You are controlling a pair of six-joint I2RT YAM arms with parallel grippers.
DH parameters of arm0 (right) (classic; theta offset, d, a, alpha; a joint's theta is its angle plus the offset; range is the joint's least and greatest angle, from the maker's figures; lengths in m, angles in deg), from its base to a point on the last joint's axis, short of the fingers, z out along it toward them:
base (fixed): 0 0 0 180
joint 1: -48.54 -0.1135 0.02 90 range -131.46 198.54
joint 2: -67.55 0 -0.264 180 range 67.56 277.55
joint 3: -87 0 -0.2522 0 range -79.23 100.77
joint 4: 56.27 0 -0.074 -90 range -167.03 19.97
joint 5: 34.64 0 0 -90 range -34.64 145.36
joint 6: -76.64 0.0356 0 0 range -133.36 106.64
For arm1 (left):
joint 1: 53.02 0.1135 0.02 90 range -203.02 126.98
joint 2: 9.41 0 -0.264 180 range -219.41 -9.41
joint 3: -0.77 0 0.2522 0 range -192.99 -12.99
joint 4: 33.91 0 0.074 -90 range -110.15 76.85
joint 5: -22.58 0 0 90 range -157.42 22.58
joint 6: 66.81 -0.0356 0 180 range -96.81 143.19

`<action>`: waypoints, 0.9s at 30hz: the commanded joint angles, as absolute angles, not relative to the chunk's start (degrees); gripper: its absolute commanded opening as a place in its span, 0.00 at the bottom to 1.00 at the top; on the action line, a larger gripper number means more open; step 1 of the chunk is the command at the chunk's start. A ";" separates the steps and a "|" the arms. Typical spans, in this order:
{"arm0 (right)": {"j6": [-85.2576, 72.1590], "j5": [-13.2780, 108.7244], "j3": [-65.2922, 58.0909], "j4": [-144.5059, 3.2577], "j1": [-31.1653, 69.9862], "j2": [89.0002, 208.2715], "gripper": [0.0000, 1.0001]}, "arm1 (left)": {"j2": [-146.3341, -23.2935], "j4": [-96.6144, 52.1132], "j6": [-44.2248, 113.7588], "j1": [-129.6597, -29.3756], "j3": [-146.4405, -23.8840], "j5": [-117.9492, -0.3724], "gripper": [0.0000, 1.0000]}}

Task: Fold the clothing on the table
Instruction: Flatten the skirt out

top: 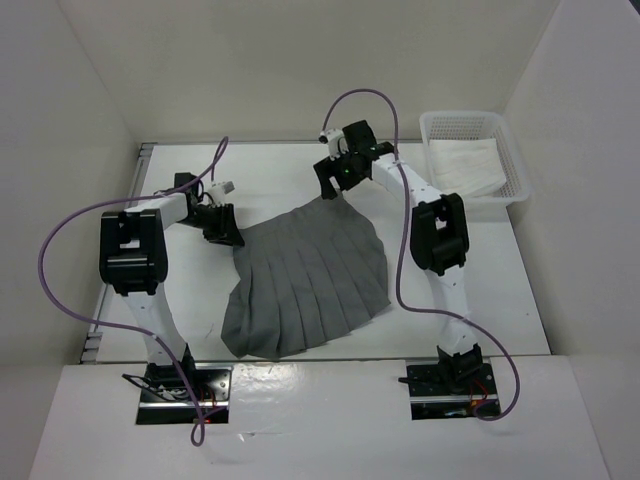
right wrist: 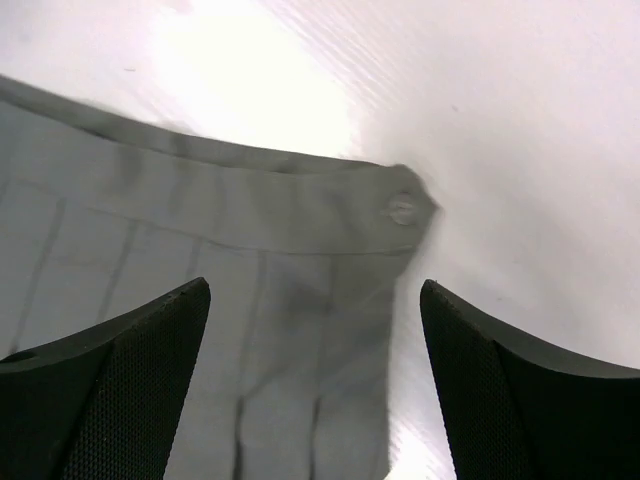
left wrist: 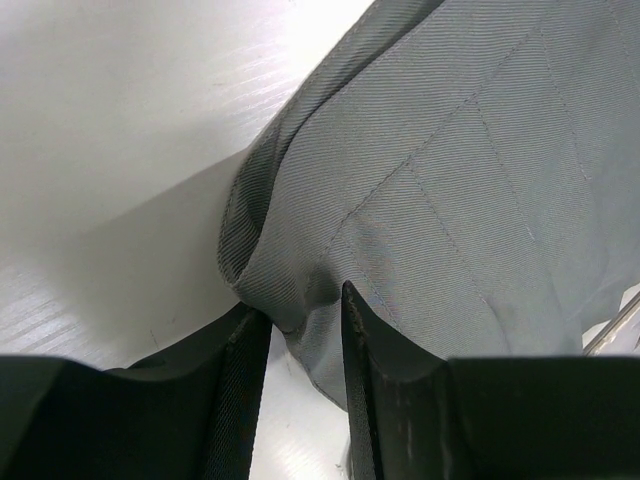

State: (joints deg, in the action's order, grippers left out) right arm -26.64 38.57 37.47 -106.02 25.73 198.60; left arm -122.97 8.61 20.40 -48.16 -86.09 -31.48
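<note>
The grey pleated skirt (top: 305,280) lies fanned out mid table (top: 480,290), hem toward the near edge and waistband toward the far one. The left gripper (top: 222,228) sits at the waistband's left corner, fingers (left wrist: 235,390) part open around a bunched fold, I think (tight view). Further back, the right gripper (top: 337,183) hangs over the button (right wrist: 402,209) corner, spread wide and holding nothing. A mesh basket (top: 515,170) with a white cloth (top: 468,165) sits at the far right corner.

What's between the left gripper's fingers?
A bunched fold of the grey pleated skirt sits between the tips of the left gripper; the left wrist view shows it.
</note>
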 commanded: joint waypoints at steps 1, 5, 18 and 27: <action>-26.28 37.25 41.78 -105.80 26.30 200.61 0.89 | -124.11 10.18 16.86 -47.92 -85.77 -32.44 0.41; -26.28 36.03 41.79 -105.80 27.00 201.93 0.89 | -122.18 10.70 16.33 -47.92 -84.63 -32.44 0.41; -27.43 29.00 53.47 -109.57 31.57 211.51 0.82 | -119.71 11.23 14.75 -49.06 -83.92 -34.55 0.41; -28.48 27.24 71.12 -119.85 33.60 221.36 0.75 | -119.18 11.76 14.75 -49.59 -83.92 -35.61 0.41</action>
State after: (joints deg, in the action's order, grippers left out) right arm -27.30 29.61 64.77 -114.54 34.12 219.89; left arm -120.93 10.44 17.08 -49.20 -84.76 -34.30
